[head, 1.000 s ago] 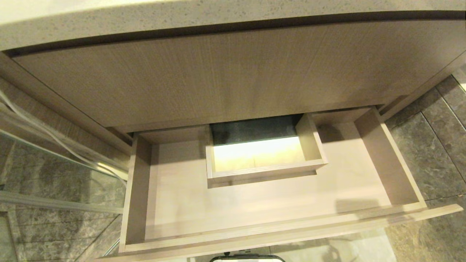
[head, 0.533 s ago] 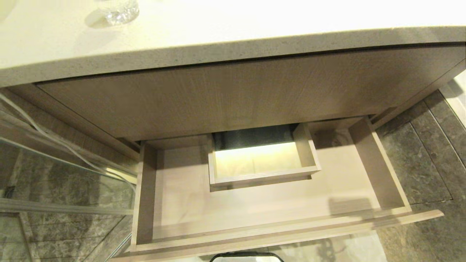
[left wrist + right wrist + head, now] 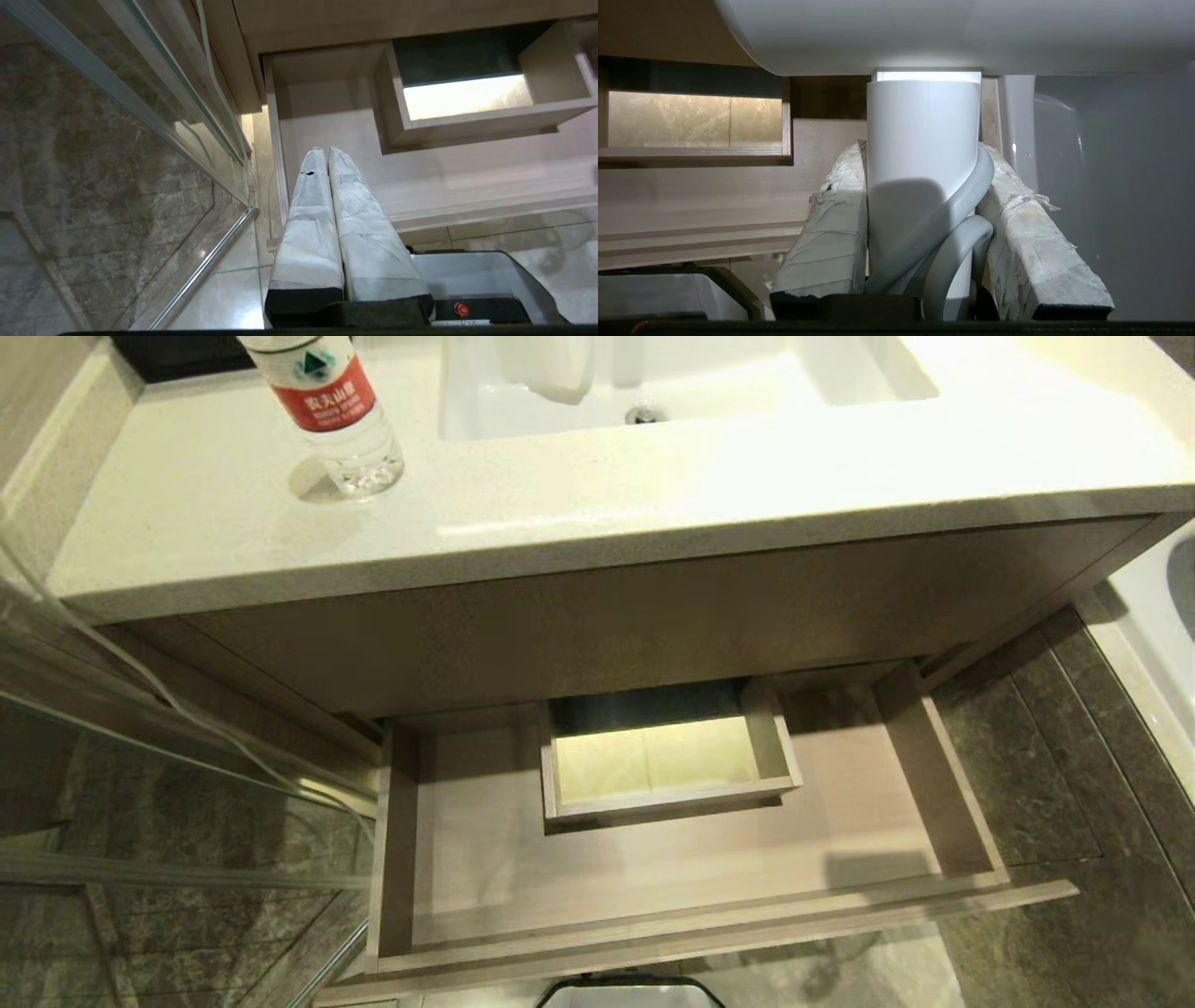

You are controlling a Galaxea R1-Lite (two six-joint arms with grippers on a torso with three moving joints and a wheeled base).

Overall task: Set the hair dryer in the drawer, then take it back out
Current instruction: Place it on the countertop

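The light-wood drawer (image 3: 653, 873) stands pulled out under the vanity, its inside bare around the boxed cut-out (image 3: 667, 765). Neither arm shows in the head view. In the right wrist view my right gripper (image 3: 923, 151) is shut on the white hair dryer (image 3: 920, 130) by its straight handle. A loop of its pale cord (image 3: 966, 200) is pinched against one finger, and the barrel (image 3: 924, 32) spans the picture beyond the fingertips. The drawer (image 3: 714, 196) lies off to one side behind it. My left gripper (image 3: 325, 150) is shut and empty, parked above the drawer's left end (image 3: 327, 107).
A water bottle (image 3: 327, 401) stands on the pale countertop (image 3: 653, 495) beside the white sink basin (image 3: 672, 383). A glass shower panel (image 3: 140, 784) runs along the left. A white fixture (image 3: 1158, 616) sits at the right on the dark tile floor.
The whole head view has shifted as the camera rose: the countertop, bottle and sink have come into view and the drawer looks smaller. Nothing in the scene itself has moved.
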